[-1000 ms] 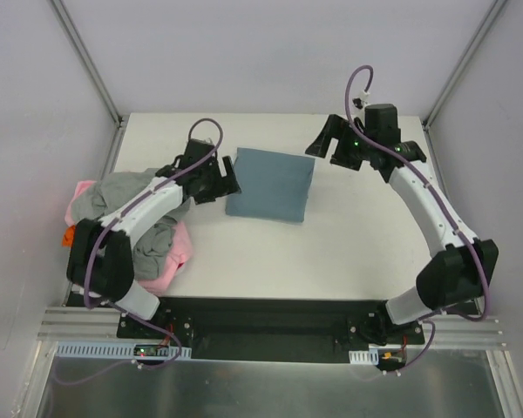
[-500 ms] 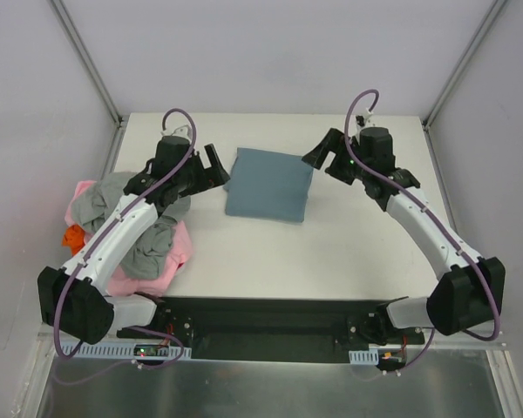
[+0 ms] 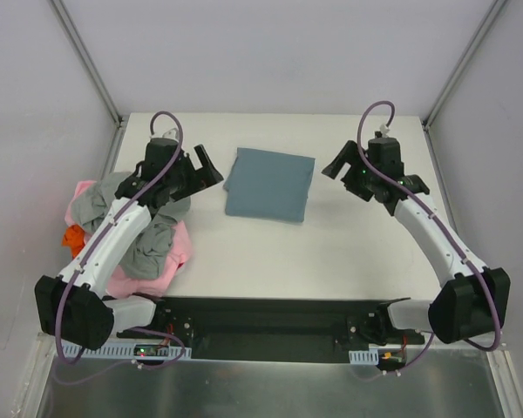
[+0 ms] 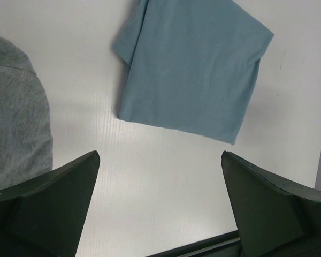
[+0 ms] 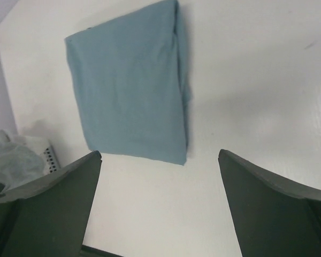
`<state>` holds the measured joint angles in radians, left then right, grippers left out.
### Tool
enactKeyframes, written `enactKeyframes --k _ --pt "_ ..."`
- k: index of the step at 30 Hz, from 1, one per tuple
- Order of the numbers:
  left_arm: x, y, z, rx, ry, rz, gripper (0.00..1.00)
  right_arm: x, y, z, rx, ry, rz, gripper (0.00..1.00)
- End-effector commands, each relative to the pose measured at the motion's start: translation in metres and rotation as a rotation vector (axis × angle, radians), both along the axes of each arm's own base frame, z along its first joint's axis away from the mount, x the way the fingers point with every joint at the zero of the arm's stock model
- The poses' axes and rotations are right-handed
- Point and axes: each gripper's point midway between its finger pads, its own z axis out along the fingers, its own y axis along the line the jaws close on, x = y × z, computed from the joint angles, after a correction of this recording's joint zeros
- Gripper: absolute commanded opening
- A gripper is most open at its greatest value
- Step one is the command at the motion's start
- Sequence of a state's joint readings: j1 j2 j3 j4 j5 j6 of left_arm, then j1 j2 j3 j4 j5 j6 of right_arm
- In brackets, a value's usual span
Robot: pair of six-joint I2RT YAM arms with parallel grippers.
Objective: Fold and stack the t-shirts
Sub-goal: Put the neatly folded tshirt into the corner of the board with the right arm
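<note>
Digging into the heap of unfolded shirts, we could snag two at once or drag one over the folded blue shirt and undo it. That shirt lies flat between our left gripper and right gripper, both spread wide and empty; the heap sits behind the left one.

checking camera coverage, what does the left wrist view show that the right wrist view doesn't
Only the left wrist view: the open left hand. Only the right wrist view: the open right hand, plus a white ribbed strip low on the left, too blurred to identify. Both: the gray shirt, and the folded blue shirt lying flat on the white table, with neither hand touching it.
</note>
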<state>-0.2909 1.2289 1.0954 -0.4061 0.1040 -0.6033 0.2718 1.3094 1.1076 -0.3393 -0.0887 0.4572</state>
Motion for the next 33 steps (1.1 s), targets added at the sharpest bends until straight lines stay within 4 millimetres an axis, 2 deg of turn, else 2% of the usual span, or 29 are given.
enactKeyframes --k 1,2,3,6,7,8,9,10,11,13,14,16,17,18,21,24,27,28,31,32,33 --pt "-0.010 0.005 0.011 -0.076 -0.006 0.019 0.99 -0.013 -0.016 0.009 -0.116 0.016 -0.085 0.96" --pt "-0.010 0.008 0.011 -0.087 -0.002 0.032 1.00 -0.011 -0.005 0.010 -0.100 0.004 -0.076 0.96" --pt "-0.011 0.010 0.008 -0.093 0.008 0.040 0.99 -0.015 0.015 0.012 -0.110 -0.018 -0.054 0.96" --pt "-0.012 0.021 0.007 -0.108 0.022 0.077 0.99 -0.003 0.050 0.024 -0.169 -0.107 -0.051 0.96" --pt "-0.012 0.022 0.008 -0.116 0.022 0.077 0.99 0.005 0.059 0.045 -0.172 -0.148 -0.047 0.96" --pt "-0.011 0.027 0.008 -0.118 0.023 0.086 0.99 0.015 0.067 0.031 -0.223 -0.120 -0.049 0.96" --pt "-0.010 0.028 0.010 -0.119 0.019 0.087 0.99 0.017 0.078 0.034 -0.242 -0.124 -0.028 0.96" --pt "-0.010 0.029 0.011 -0.117 0.016 0.089 0.99 0.025 0.084 0.046 -0.253 -0.139 -0.023 0.96" --pt "-0.010 0.031 0.013 -0.117 0.012 0.092 0.99 0.034 0.093 0.030 -0.280 -0.107 -0.009 0.96" --pt "-0.009 0.033 0.015 -0.110 0.003 0.094 0.99 0.046 0.113 0.030 -0.261 -0.124 0.028 0.96" --pt "-0.009 0.035 0.014 -0.104 0.003 0.100 0.99 0.056 0.132 0.027 -0.233 -0.125 0.069 0.96" --pt "-0.011 0.037 0.016 -0.103 -0.003 0.103 0.99 0.069 0.149 0.023 -0.217 -0.114 0.099 0.96" --pt "-0.012 0.038 0.018 -0.098 -0.008 0.100 0.99 0.076 0.164 0.044 -0.183 -0.146 0.137 0.96" --pt "-0.013 0.039 0.020 -0.092 -0.017 0.102 0.99 0.084 0.175 0.024 -0.203 -0.104 0.161 0.96" --pt "-0.016 0.047 0.022 -0.062 -0.033 0.123 0.99 0.082 0.186 0.006 -0.245 -0.034 0.221 0.96" --pt "-0.018 0.051 0.023 -0.050 -0.036 0.132 0.99 0.072 0.190 -0.019 -0.268 0.016 0.243 0.96" --pt "-0.018 0.051 0.023 -0.048 -0.036 0.128 0.99 0.065 0.192 -0.033 -0.276 0.037 0.244 0.96" --pt "-0.018 0.052 0.021 -0.043 -0.031 0.131 0.99 0.061 0.191 -0.044 -0.292 0.059 0.252 0.96" --pt "-0.018 0.052 0.017 -0.039 -0.020 0.130 0.99 0.058 0.188 -0.062 -0.348 0.071 0.264 0.96" --pt "-0.018 0.053 0.016 -0.038 -0.015 0.131 0.99 0.061 0.188 -0.077 -0.374 0.084 0.268 0.96" --pt "-0.018 0.052 0.016 -0.040 -0.013 0.129 0.99 0.065 0.189 -0.081 -0.386 0.086 0.269 0.96"
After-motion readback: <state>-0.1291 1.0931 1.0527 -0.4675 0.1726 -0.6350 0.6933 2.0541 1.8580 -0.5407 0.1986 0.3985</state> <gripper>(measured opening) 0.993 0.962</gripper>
